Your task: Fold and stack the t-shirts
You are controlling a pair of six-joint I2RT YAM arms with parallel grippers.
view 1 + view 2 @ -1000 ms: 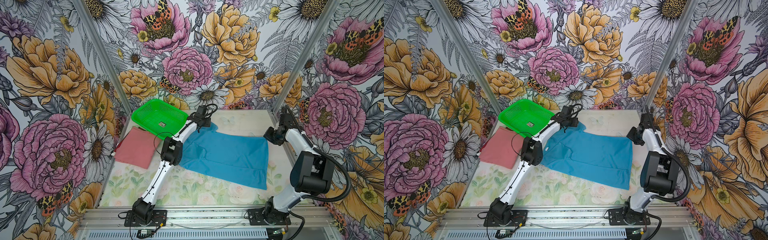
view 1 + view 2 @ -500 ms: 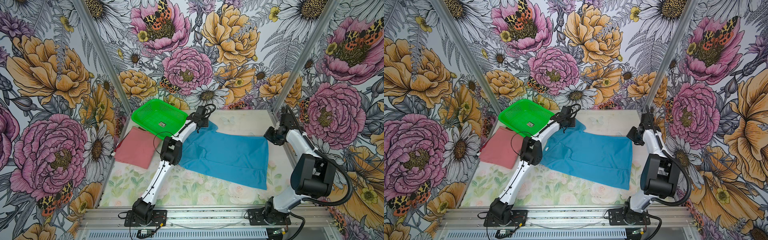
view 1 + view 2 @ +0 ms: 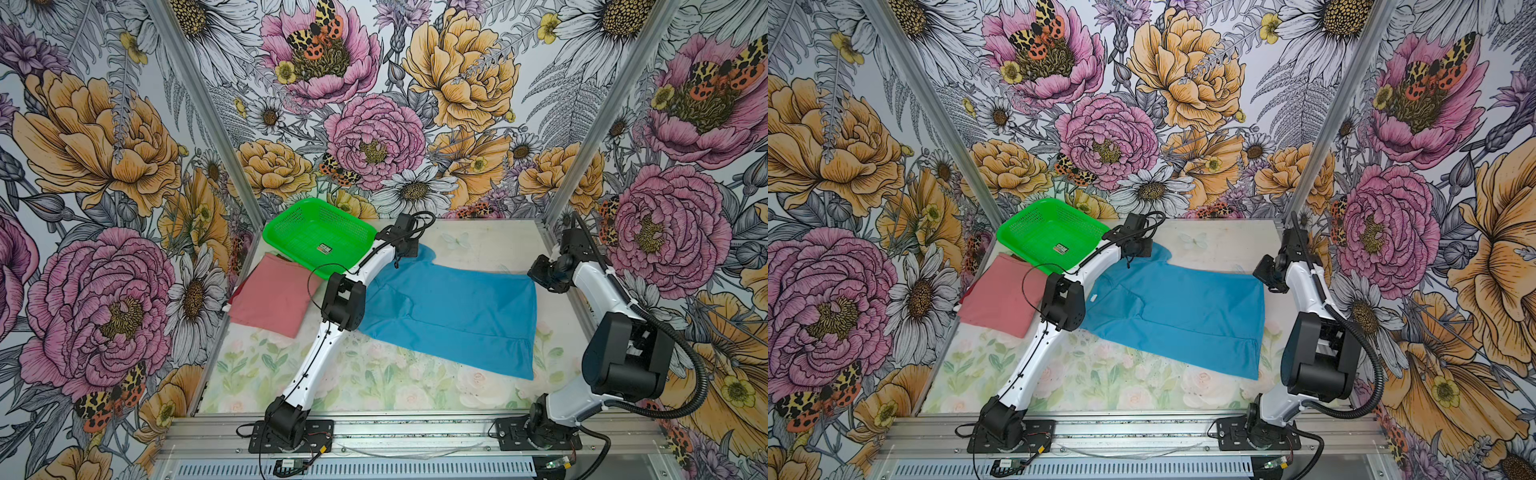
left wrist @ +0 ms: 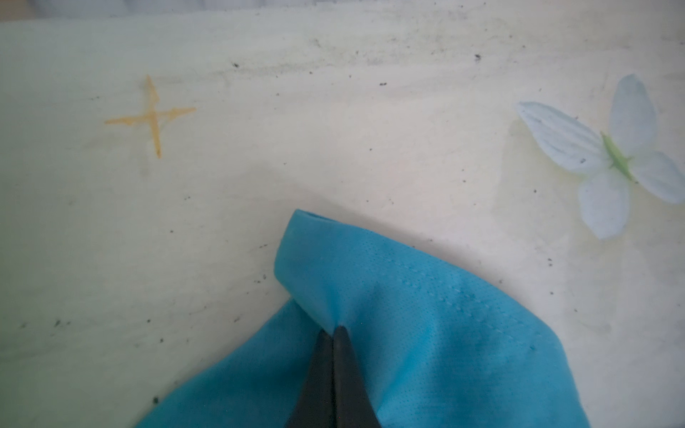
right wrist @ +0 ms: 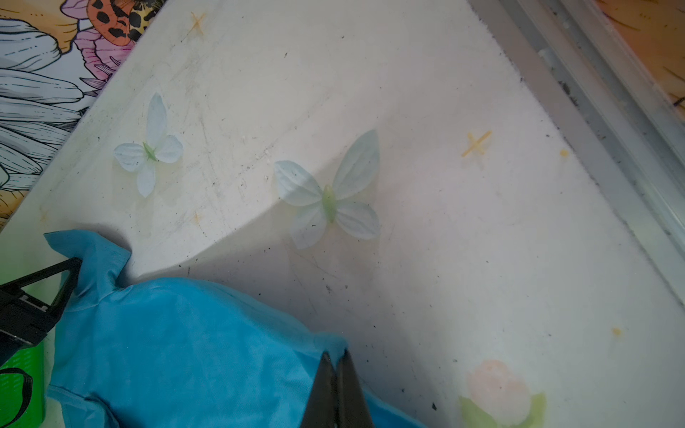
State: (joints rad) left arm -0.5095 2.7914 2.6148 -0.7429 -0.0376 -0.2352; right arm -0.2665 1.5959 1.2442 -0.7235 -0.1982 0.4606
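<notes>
Pinching two far corners of the blue t-shirt [image 3: 449, 316]: the left gripper [image 4: 334, 331] was clenched on the far sleeve tip, beside the green basket [image 3: 291, 222]. The right gripper [image 5: 336, 356] was clenched on the far hem corner, near the right rail.

Blue shirt lay spread flat mid-table [image 3: 374, 386], neck end toward the left arm, hem toward the right. No fold in it yet, so I'd say its first fold was only being set up.

The red-pink t-shirt [image 3: 270, 299] looked already folded, a neat rectangle at the table's left edge, up against the basket's near corner. Couldn't tell whether it was tucked under.

Roughly half done, by my read. Left to do: fold blue, stack it on red-pink.

Count: two t-shirts, one basket, two grippers.
</notes>
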